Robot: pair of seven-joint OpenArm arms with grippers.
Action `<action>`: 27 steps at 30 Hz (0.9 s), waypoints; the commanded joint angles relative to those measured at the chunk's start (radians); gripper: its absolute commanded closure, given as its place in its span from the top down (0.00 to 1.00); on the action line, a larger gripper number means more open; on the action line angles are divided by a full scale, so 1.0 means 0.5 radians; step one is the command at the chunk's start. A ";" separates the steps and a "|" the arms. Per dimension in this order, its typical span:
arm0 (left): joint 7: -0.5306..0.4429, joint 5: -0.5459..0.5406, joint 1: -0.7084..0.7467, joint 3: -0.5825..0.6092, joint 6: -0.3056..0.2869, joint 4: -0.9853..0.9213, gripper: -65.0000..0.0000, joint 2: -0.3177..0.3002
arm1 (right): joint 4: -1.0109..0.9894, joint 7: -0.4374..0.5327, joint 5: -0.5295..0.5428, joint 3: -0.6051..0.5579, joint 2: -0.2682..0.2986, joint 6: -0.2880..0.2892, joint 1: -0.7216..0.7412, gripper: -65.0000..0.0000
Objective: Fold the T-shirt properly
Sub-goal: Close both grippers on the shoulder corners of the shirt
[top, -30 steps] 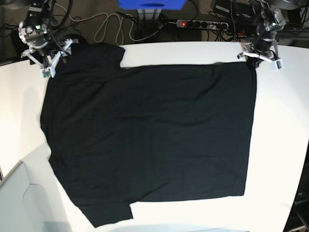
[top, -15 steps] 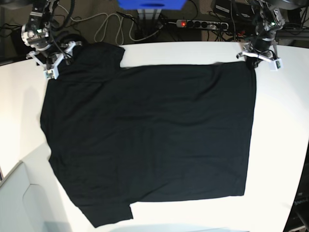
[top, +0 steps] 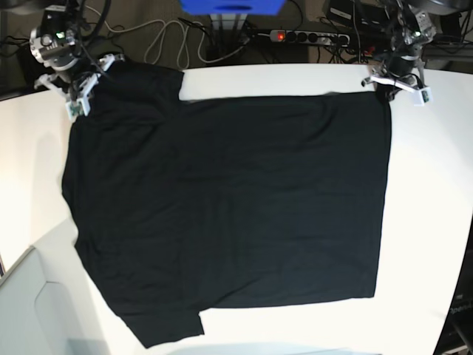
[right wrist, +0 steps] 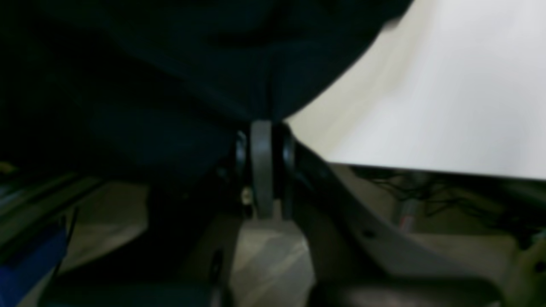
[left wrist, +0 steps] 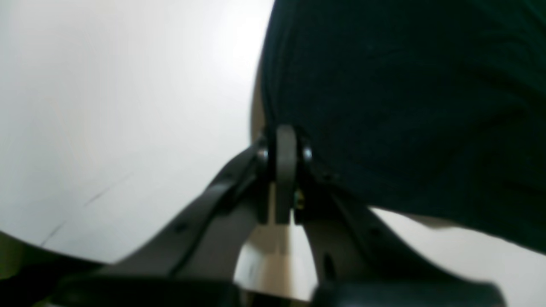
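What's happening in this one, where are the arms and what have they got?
A two-armed robot is working on a black T-shirt spread flat, plain side up, on a white table. The left gripper is shut on the far hem corner and the right gripper is shut on the cloth at the far shoulder. Both wrist views show the jaws pinched on black fabric. No fold has been made yet.

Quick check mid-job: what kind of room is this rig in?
Probably a lab or workshop bench, not a home: a bare white table carries the T-shirt, and behind it lie a power strip and loose cables.
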 commanded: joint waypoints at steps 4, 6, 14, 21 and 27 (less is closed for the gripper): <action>0.007 0.008 0.088 -0.012 0.001 0.195 0.00 -0.017 | 0.188 0.038 0.018 0.013 0.011 0.023 -0.049 0.00; 0.007 0.008 0.107 -0.012 0.007 0.271 0.00 -0.017 | 0.204 0.038 0.018 0.017 0.011 0.023 -0.053 0.00; 0.010 0.017 0.116 -0.024 0.013 0.394 0.00 -0.020 | 0.204 0.041 0.021 0.133 0.014 0.023 0.006 0.00; 0.017 0.011 0.094 -0.125 0.007 0.397 0.00 -0.030 | 0.204 0.038 0.021 0.173 0.017 0.023 0.052 0.00; 0.020 0.020 0.045 -0.125 0.007 0.422 0.00 -0.027 | 0.201 0.029 0.021 0.167 0.014 0.023 0.153 0.00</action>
